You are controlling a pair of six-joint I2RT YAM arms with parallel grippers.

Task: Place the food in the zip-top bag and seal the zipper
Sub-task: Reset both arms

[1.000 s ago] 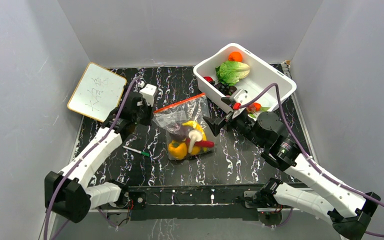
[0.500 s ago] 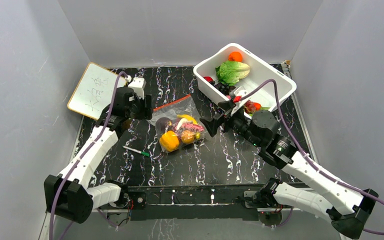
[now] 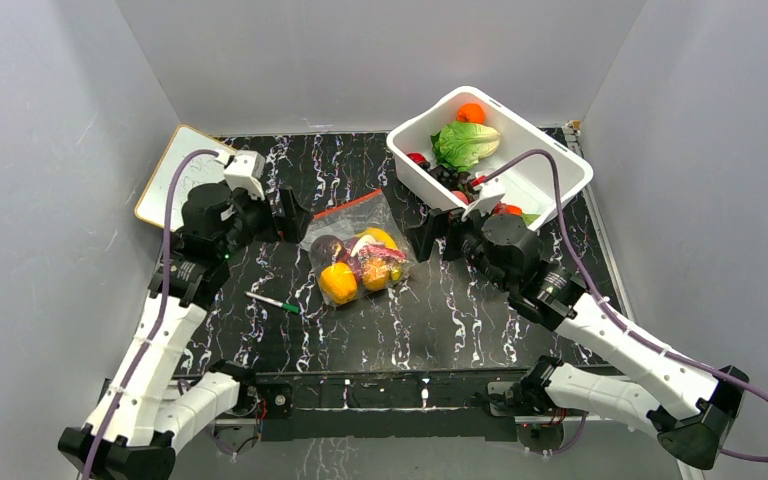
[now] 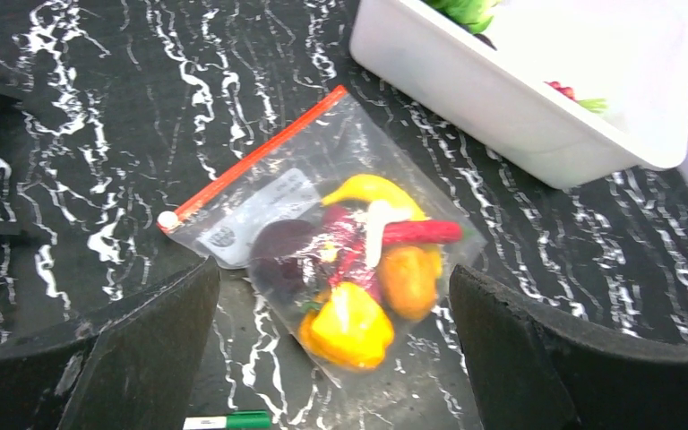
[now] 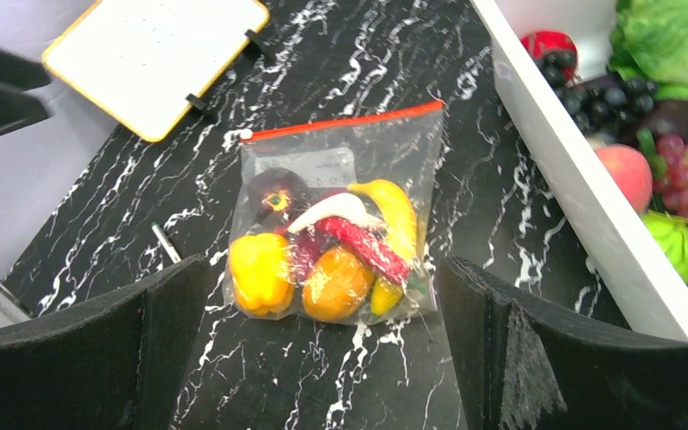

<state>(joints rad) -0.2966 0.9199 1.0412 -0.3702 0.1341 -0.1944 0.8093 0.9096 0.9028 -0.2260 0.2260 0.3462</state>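
Note:
The zip-top bag (image 3: 355,245) lies flat on the black marbled table with the food inside it: a yellow pepper (image 5: 258,269), an orange piece (image 5: 336,282), a red chili (image 5: 367,246), a banana (image 5: 399,210), a white piece (image 5: 331,208) and a dark purple piece (image 4: 278,251). Its zipper (image 3: 345,205) runs straight along the far edge, with a white slider (image 4: 168,219) at the left end. My left gripper (image 3: 290,215) hovers open just left of the bag. On the bag's right, my right gripper (image 3: 430,235) is open too. Neither touches the bag.
A white tub (image 3: 550,190) at the back right holds lettuce (image 3: 465,143), an orange fruit, grapes and other toy produce, close behind my right wrist. A whiteboard (image 3: 165,185) leans at the back left. A green-and-white pen (image 3: 273,301) lies near the bag's front left.
My left gripper has opened, let go of the bag's upper left corner and drawn back to the left. The bag dropped flat and shifted left. My right arm moved down slightly.

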